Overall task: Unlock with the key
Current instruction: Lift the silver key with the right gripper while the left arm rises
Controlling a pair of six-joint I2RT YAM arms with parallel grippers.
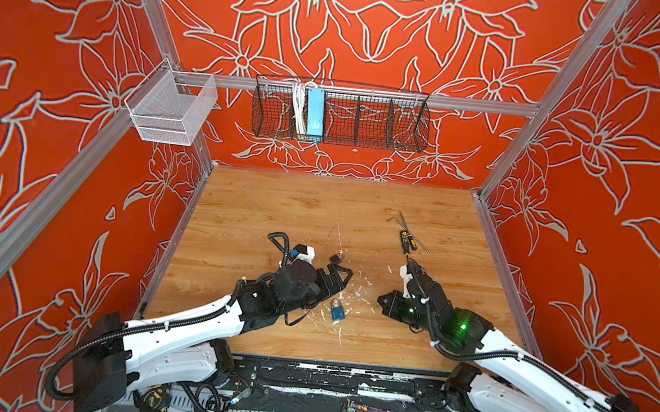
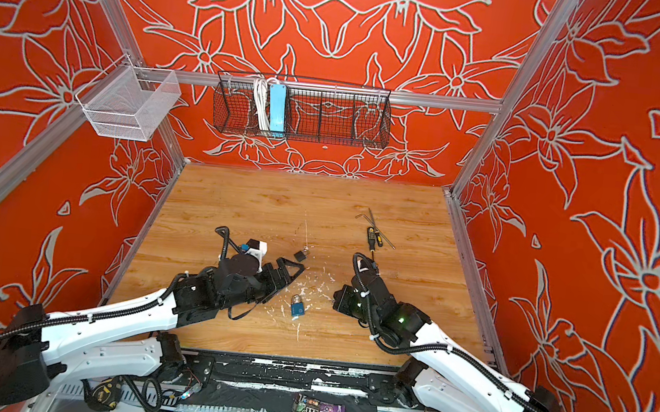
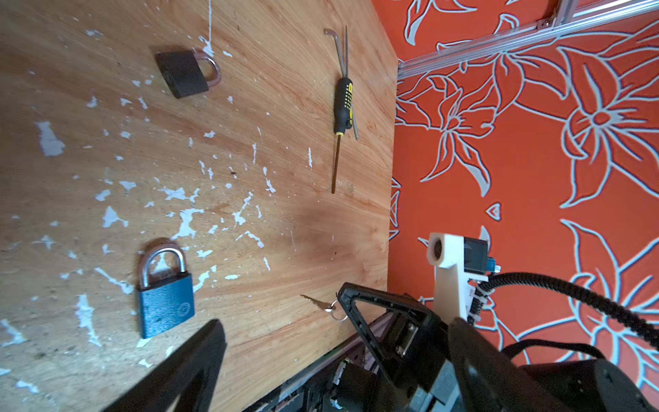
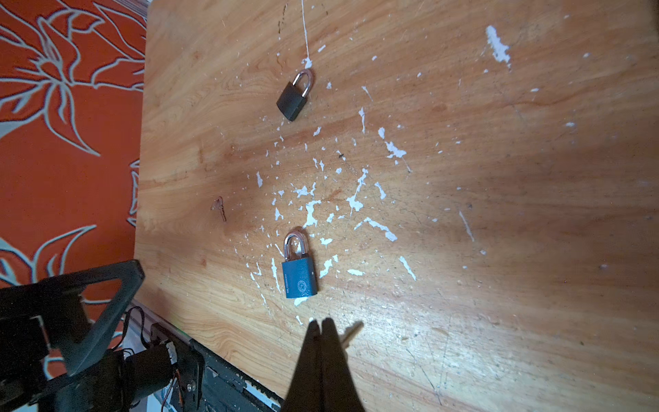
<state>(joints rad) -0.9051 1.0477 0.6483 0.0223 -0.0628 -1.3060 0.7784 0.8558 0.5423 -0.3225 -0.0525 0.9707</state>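
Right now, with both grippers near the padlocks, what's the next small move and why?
Probably bring the open left gripper to the right gripper's tip to take the key. The blue padlock's shackle looks closed, nothing holds it, and the key shows at the tip of the shut right gripper; whether it is pinched there I can't tell.
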